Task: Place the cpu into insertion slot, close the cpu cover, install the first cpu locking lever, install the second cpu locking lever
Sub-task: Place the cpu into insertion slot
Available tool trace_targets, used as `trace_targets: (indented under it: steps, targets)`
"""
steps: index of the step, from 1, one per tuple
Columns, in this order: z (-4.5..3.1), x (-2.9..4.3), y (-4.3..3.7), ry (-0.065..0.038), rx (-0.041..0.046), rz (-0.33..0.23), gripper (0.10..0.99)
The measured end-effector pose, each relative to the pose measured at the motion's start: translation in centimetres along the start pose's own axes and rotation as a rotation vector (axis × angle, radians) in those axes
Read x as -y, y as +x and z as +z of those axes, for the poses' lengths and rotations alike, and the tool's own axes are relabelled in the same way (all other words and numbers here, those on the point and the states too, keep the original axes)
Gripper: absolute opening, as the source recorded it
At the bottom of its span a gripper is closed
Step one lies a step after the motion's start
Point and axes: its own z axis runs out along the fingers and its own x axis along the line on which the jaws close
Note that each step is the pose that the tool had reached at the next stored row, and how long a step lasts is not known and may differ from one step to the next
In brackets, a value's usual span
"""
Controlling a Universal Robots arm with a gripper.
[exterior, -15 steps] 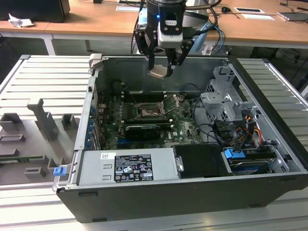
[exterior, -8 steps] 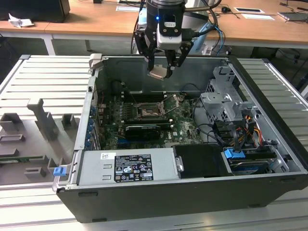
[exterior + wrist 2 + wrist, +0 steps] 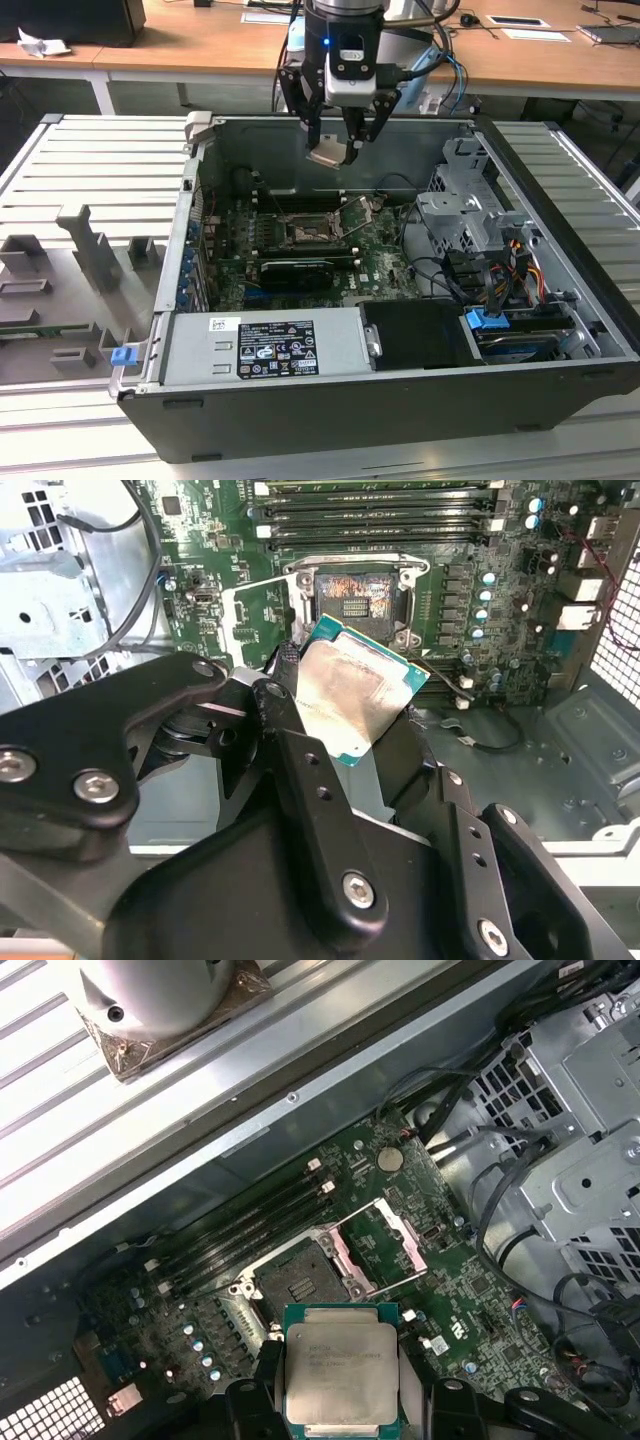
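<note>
My gripper [image 3: 335,148] hangs above the open computer case, shut on the cpu [image 3: 328,154], a silver-topped square chip held tilted. In both wrist views the cpu [image 3: 352,692] [image 3: 340,1370] sits between the black fingers [image 3: 288,730] [image 3: 265,1372]. The insertion slot [image 3: 304,232] [image 3: 355,598] [image 3: 292,1274] lies bare on the green board, well below the chip. The cpu cover [image 3: 388,1238] [image 3: 252,605], a silver frame, stands swung open beside the slot.
Black memory slots [image 3: 375,515] run along one side of the socket. A long black card [image 3: 296,272] lies on the near side. A grey drive cage [image 3: 465,215] with cables stands on the exterior view's right, and a power supply [image 3: 265,345] is at the front.
</note>
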Motion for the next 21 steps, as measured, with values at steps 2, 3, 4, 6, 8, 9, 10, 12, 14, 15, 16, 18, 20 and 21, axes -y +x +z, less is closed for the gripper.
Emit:
trace_targets:
  steps: [2,3,4,6,8,9,10,12,14,15,16,18,20,21]
  targets:
    - [0.06,0.01,0.00,0.000,0.0002,0.003,0.541]
    - [0.10,0.01,0.00,0.000,0.0003,0.005,0.541]
    - [0.14,0.01,0.00,0.000,0.0004,0.006,0.541]
    - [0.21,0.02,0.00,0.000,0.0007,0.009,0.541]
    - [0.29,0.02,0.00,0.000,0.0009,0.012,0.541]
    - [0.32,0.03,0.00,0.000,0.0010,0.014,0.541]
    - [0.35,0.03,0.00,0.000,0.0011,0.015,0.541]
    - [0.43,0.03,-0.01,0.000,0.0014,0.018,0.541]
    - [0.51,0.04,-0.01,0.000,0.0015,0.022,0.541]
    - [0.55,0.04,-0.01,0.000,0.0016,0.023,0.541]
    - [0.60,0.04,-0.01,0.000,0.0018,0.025,0.541]
    - [0.68,0.05,-0.01,0.000,0.0019,0.027,0.541]
    - [0.76,0.06,-0.01,0.000,0.0021,0.030,0.541]
    - [0.79,0.06,-0.01,0.000,0.0023,0.031,0.541]
